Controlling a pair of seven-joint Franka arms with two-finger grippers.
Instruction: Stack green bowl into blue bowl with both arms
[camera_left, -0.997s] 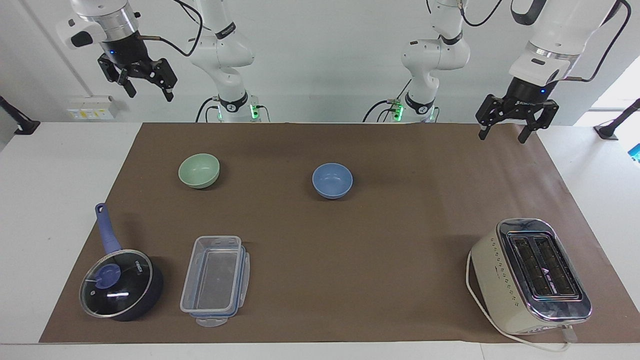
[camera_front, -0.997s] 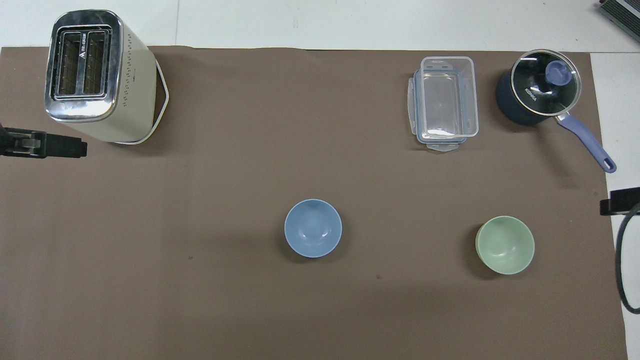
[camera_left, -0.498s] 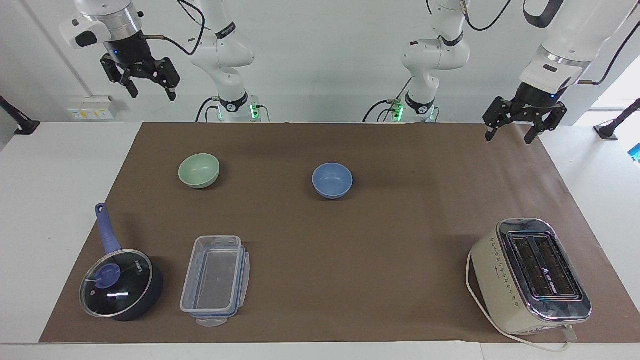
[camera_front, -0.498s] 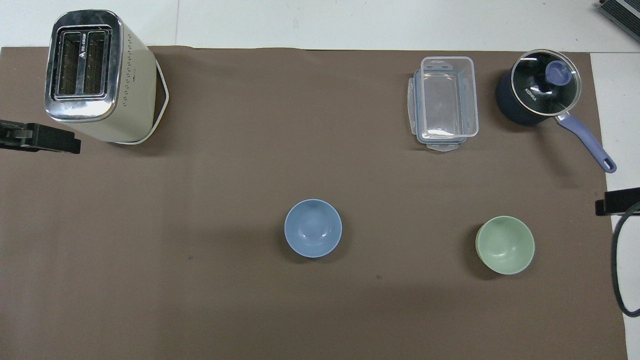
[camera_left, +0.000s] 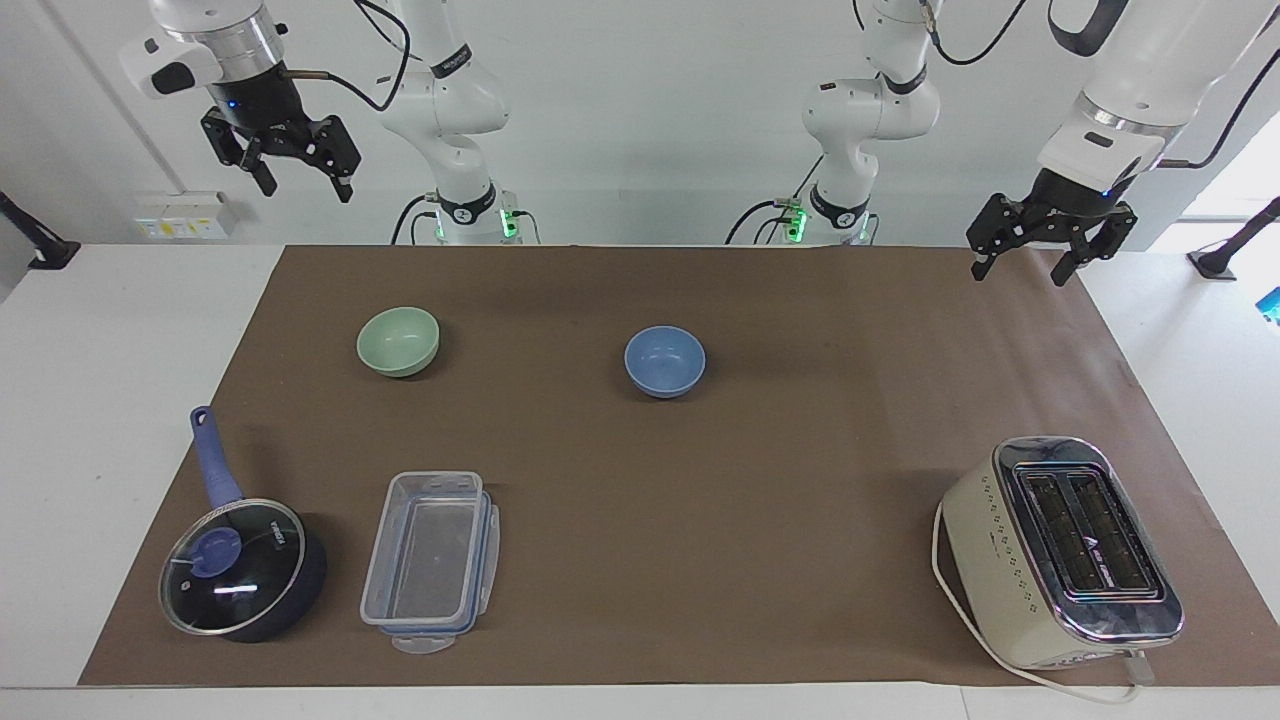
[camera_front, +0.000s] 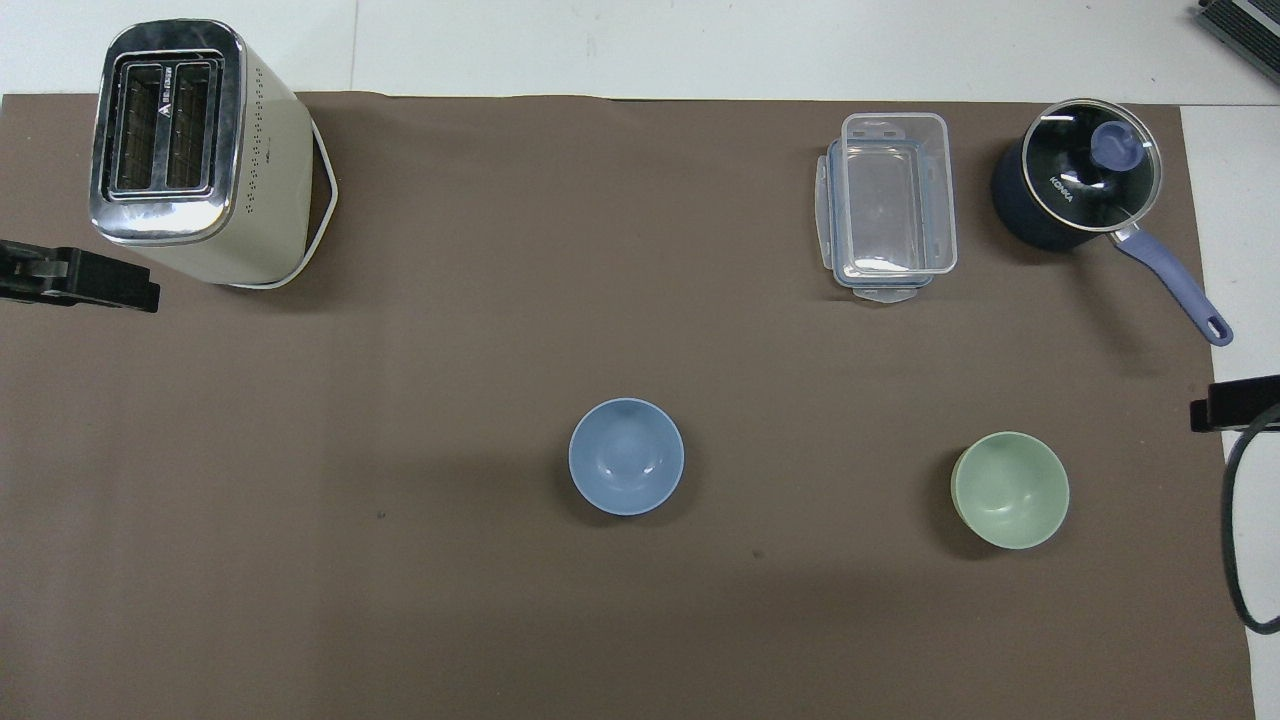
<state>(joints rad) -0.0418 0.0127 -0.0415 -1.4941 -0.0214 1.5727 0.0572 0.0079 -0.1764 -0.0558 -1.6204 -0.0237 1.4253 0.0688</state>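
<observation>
Facing view, left to right. Upper left of the frame: the right gripper (camera_left: 297, 177) hangs high in the air with its fingers apart and nothing between them. Below it, left of centre, the green bowl (camera_left: 398, 341) sits upright on the brown mat (camera_left: 780, 480), apart from everything else. At lower left stand the lidded saucepan (camera_left: 243, 567) and, beside it, the clear plastic container (camera_left: 431, 561). At the centre of the frame rests the blue bowl (camera_left: 665, 361), also upright and empty. At lower right is the toaster (camera_left: 1063, 553). At upper right the left gripper (camera_left: 1022, 266) hovers over the mat's corner, fingers spread and empty.

Step in hand, as judged: the approach to the first pick, with neither bowl yet touched. The right gripper is the one closer to the green bowl and seems best placed to take it. A sound grasp would pinch the rim, one finger inside the wall and one outside, coming down from above so the bowl does not skid. The carry should keep the bowl level and release it centred over the blue bowl, which the left gripper may steady.
</observation>
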